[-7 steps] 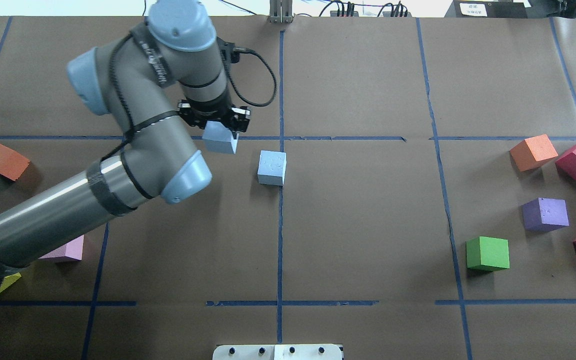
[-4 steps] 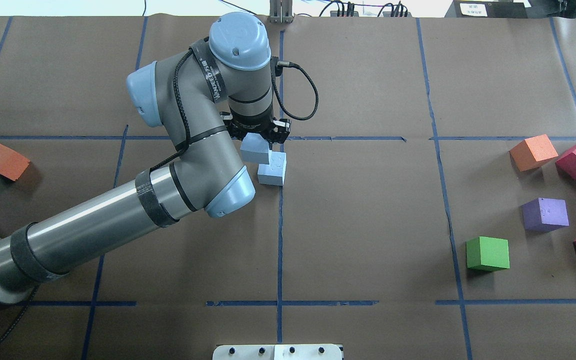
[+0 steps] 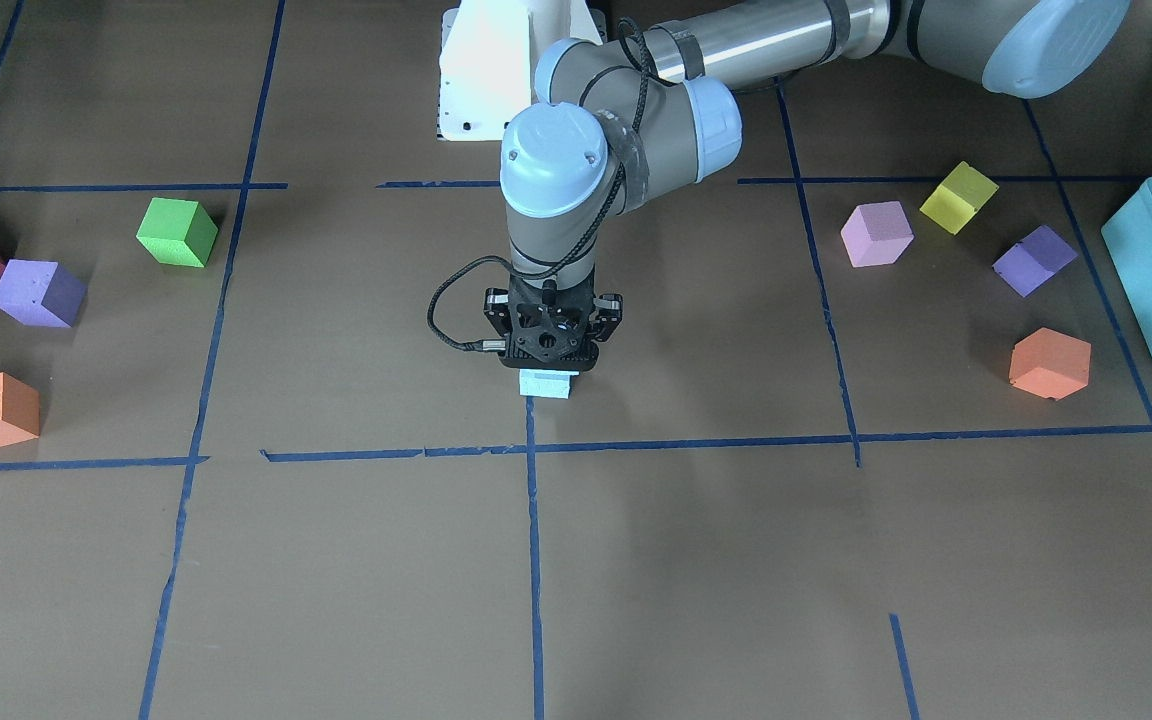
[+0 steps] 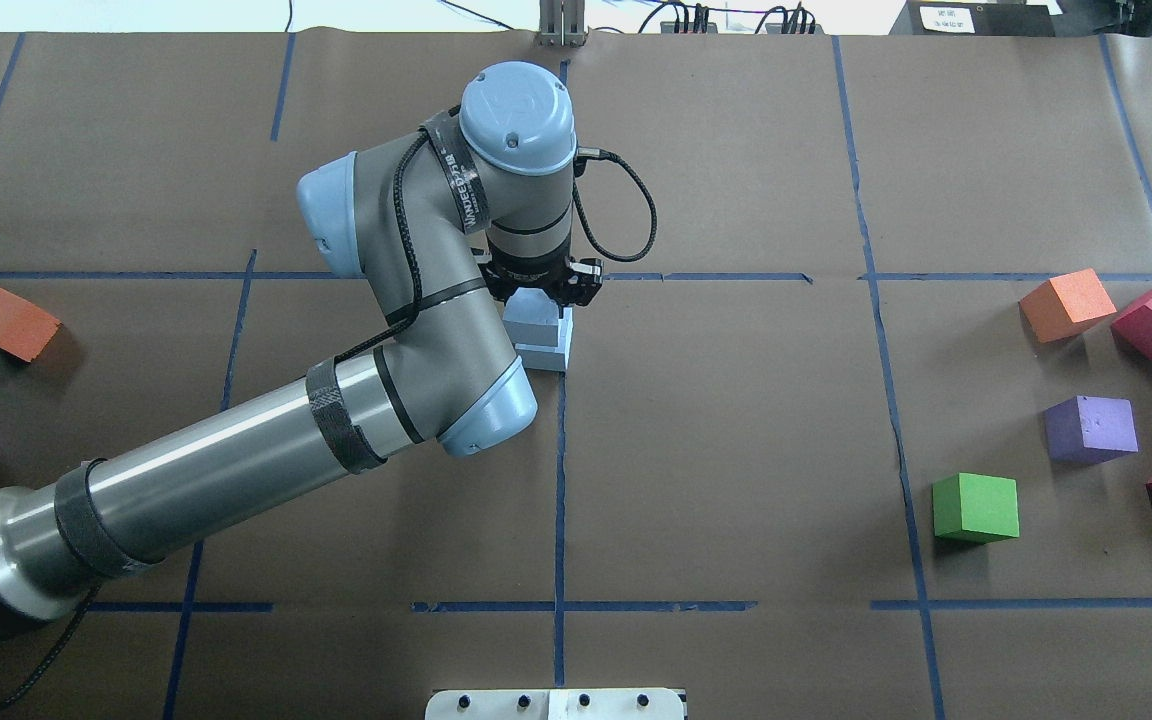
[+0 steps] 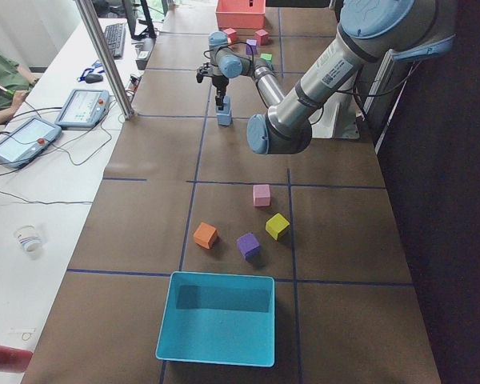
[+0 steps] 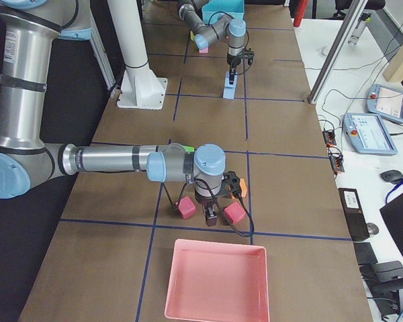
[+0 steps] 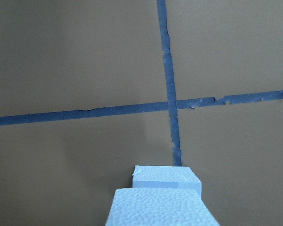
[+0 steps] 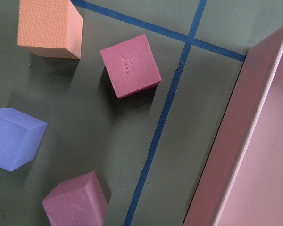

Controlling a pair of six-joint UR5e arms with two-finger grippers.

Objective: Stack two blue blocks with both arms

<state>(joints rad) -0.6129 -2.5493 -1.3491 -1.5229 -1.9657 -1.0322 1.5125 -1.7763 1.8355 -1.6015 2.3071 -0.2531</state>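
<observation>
While the left arm's black two-finger gripper [image 4: 539, 298] hangs at the centre of the overhead view, its fingers are clamped on a dimpled pale blue foam cube [image 4: 531, 318]. That cube sits directly over a paler, speckled blue foam cube [image 4: 546, 357], which rests on the brown paper table [image 4: 736, 450] beside a blue tape line; whether the two touch I cannot tell. From the left wrist camera the held cube fills the bottom edge, the lower one's top peeking out beyond it. Low in the right-side view, the right arm's gripper [image 6: 211, 216] hovers beside a magenta foam cube [image 6: 186, 208] near a pink tray [image 6: 215, 243]; how wide it stands I cannot tell.
</observation>
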